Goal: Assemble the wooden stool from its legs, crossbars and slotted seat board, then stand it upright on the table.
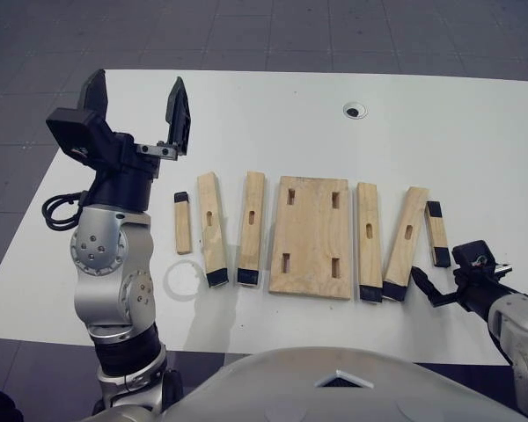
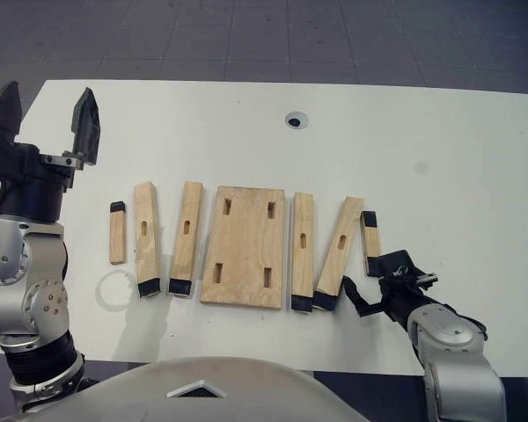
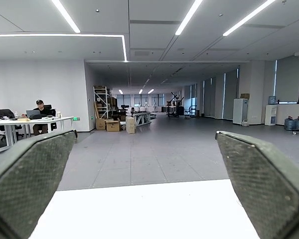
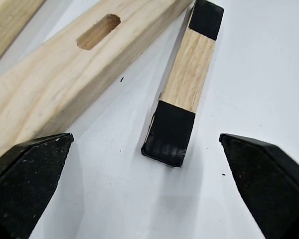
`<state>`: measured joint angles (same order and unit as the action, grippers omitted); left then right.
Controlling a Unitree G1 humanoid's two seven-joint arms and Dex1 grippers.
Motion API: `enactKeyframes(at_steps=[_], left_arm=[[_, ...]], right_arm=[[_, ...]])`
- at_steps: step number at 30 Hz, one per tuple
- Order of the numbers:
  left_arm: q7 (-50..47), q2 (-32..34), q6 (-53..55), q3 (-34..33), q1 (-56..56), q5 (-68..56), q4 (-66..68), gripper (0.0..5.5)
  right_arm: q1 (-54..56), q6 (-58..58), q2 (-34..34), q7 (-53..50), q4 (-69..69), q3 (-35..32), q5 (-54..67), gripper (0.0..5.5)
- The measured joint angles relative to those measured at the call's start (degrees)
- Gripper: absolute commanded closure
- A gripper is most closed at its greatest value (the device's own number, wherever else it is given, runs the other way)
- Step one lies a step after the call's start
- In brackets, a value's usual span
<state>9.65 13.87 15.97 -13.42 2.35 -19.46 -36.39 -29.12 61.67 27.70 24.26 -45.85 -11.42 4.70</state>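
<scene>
Wooden crossbar (image 4: 188, 74) with black-capped ends lies flat on the table (image 1: 458, 132), just ahead of the right gripper (image 4: 145, 138); that arm is held low, its fingers spread apart. Left gripper (image 1: 136, 92) is raised on a bent arm, fingers apart, pointing upward

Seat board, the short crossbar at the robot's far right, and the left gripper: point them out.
Slotted seat board (image 1: 311, 236): left eye view, bare wood between its four slots.
Short crossbar (image 4: 188, 74): right wrist view, bare wood between its black ends.
Left gripper (image 1: 136, 79): left eye view, midway between its open fingertips.
</scene>
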Motion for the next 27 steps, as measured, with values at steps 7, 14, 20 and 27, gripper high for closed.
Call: enactKeyframes(at_steps=[7,14,20,27], left_arm=[[-0.1,0.0,0.3,-0.3,0.3,-0.4,-0.8,0.35],[-0.2,0.0,1.1,-0.5,0.4,-0.6,-1.6,0.33],[-0.2,0.0,1.4,-0.9,0.4,-0.6,-2.0,0.33],[-0.2,0.0,1.5,-1.3,0.4,-0.7,-2.0,0.33]], right_arm=[[1.1,-0.7,-1.4,-3.9,0.5,2.0,0.0,0.08],[2.2,-2.6,-2.0,-4.7,2.3,2.6,0.2,0.36],[2.4,-2.6,-3.0,-5.0,2.7,2.6,1.6,1.41],[2.8,-2.2,-5.3,-7.4,2.9,1.3,2.4,2.62]])
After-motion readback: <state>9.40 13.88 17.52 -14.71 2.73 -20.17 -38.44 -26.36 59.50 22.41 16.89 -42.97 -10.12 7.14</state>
